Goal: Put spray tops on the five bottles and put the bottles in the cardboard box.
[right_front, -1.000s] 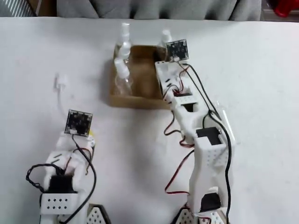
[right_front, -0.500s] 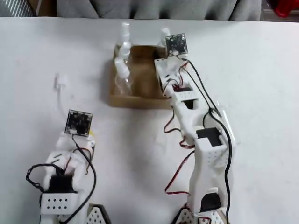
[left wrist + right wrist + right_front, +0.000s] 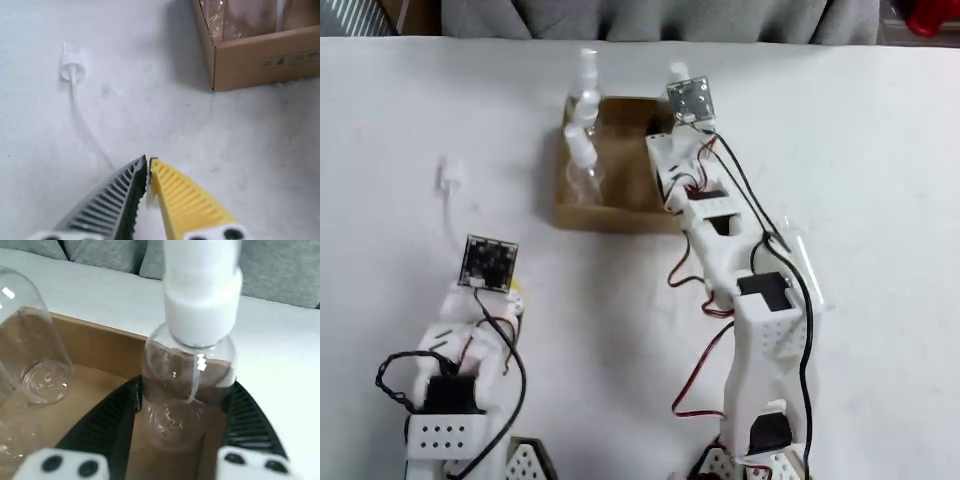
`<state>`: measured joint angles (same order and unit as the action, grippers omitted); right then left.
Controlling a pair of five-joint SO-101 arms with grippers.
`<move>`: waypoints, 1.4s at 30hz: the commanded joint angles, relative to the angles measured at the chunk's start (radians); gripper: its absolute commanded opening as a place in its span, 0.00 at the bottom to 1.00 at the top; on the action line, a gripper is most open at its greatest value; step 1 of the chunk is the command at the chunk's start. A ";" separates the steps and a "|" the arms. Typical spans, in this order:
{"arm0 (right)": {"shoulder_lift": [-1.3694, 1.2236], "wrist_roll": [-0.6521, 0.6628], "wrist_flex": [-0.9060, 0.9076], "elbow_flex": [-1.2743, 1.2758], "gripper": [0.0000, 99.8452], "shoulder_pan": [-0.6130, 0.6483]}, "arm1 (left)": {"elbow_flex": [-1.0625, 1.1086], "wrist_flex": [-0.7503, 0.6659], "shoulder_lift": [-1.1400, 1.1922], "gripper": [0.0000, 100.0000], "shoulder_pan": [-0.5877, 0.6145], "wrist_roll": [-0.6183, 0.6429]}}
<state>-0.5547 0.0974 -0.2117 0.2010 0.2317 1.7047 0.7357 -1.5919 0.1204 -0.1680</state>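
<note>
Since a second ago the right gripper (image 3: 182, 395) has edged farther over the cardboard box (image 3: 610, 215) — clenched on a capped bottle (image 3: 187, 370). Beside it the left gripper (image 3: 148, 165) sits closed, empty.

I see free table (image 3: 600, 300) between the left gripper (image 3: 148, 162) and the cardboard box (image 3: 605, 217). Inside it, bottles (image 3: 584, 150) fill the left side, and the right gripper (image 3: 183, 386) with its bottle (image 3: 187, 355) the right.

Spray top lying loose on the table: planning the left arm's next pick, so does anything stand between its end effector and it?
Nothing visible does. Bare table lies between the left end effector and the spray top; the cardboard box sits off to one side.
</note>
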 commanded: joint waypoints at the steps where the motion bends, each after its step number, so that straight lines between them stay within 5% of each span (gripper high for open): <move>1: 0.016 0.011 0.012 -0.009 0.19 0.012 | -0.005 -0.003 -0.005 0.02 0.008 -0.012; 9: 0.016 0.052 0.012 -0.008 0.20 0.013 | -0.005 -0.003 -0.005 0.02 0.008 -0.012; 16: 0.024 0.072 0.012 0.028 0.33 0.033 | -0.005 -0.003 -0.005 0.02 0.010 -0.012; 42: 0.091 0.066 -0.025 0.029 0.33 0.022 | -0.005 -0.006 -0.005 0.02 0.010 -0.012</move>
<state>-0.5455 0.1573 -0.2225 0.2363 0.2654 1.7047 0.7357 -1.5919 0.1235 -0.1680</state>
